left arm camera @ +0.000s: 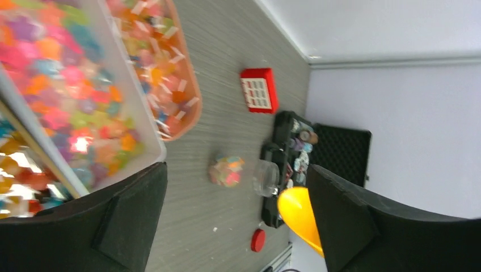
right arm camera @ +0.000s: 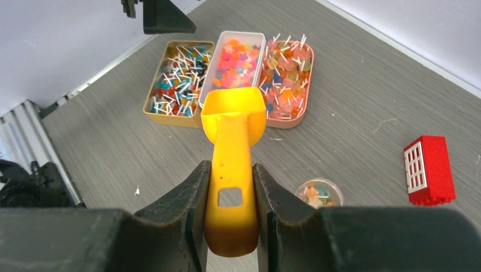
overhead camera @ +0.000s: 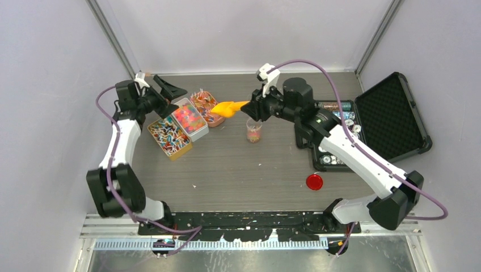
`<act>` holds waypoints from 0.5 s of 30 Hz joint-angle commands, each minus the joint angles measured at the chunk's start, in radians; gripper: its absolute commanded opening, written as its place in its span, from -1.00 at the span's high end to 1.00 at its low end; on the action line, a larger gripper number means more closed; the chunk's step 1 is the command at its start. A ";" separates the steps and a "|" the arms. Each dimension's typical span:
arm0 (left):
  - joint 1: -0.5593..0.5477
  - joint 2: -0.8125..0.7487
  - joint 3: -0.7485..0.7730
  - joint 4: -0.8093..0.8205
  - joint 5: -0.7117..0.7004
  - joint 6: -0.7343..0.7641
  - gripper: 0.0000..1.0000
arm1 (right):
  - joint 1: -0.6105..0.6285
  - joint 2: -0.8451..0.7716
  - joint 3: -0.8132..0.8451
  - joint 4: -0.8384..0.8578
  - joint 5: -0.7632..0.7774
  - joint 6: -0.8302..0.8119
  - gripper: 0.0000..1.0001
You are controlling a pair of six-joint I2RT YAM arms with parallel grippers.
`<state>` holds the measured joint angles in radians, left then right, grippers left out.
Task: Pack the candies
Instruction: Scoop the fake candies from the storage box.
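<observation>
The candies fill three trays: a yellow tray [overhead camera: 169, 137], a white tray [overhead camera: 190, 119] and an orange tray [overhead camera: 207, 107]; they also show in the right wrist view [right arm camera: 232, 59]. My right gripper [overhead camera: 249, 107] [right arm camera: 231, 170] is shut on the handle of the yellow scoop [overhead camera: 228, 107] [right arm camera: 232, 119], held above the table between the orange tray and a small clear jar [overhead camera: 254, 131] [right arm camera: 319, 192] partly filled with candies. No candy shows in the scoop. My left gripper [overhead camera: 172, 99] [left arm camera: 235, 187] is open and empty, above the far end of the trays.
A red lid [overhead camera: 314, 181] lies on the table at the near right. An open black case [overhead camera: 391, 116] with poker chips [overhead camera: 340, 122] stands at the right. A red box with white stripes [right arm camera: 429, 170] [left arm camera: 260, 90] lies near the jar.
</observation>
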<state>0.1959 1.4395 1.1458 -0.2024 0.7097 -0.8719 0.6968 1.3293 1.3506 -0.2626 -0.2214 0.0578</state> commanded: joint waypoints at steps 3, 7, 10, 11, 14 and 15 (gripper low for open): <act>0.054 0.205 0.188 -0.087 -0.037 0.161 -0.49 | 0.155 0.161 0.229 -0.122 0.305 -0.017 1.00; 0.056 0.280 0.265 -0.099 -0.137 0.226 0.23 | 0.233 0.299 0.366 -0.167 0.412 -0.035 1.00; 0.056 0.333 0.316 -0.086 -0.181 0.254 0.57 | 0.268 0.416 0.475 -0.201 0.431 -0.036 1.00; 0.056 0.364 0.339 -0.098 -0.192 0.272 0.65 | 0.277 0.471 0.518 -0.218 0.439 -0.038 1.00; 0.057 0.426 0.419 -0.163 -0.238 0.346 0.88 | 0.311 0.586 0.641 -0.274 0.501 -0.051 1.00; 0.056 0.441 0.434 -0.171 -0.248 0.361 0.94 | 0.316 0.618 0.676 -0.287 0.522 -0.052 1.00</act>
<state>0.2508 1.8275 1.4895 -0.3222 0.5381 -0.6254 0.9874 1.8534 1.8809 -0.4908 0.1791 0.0254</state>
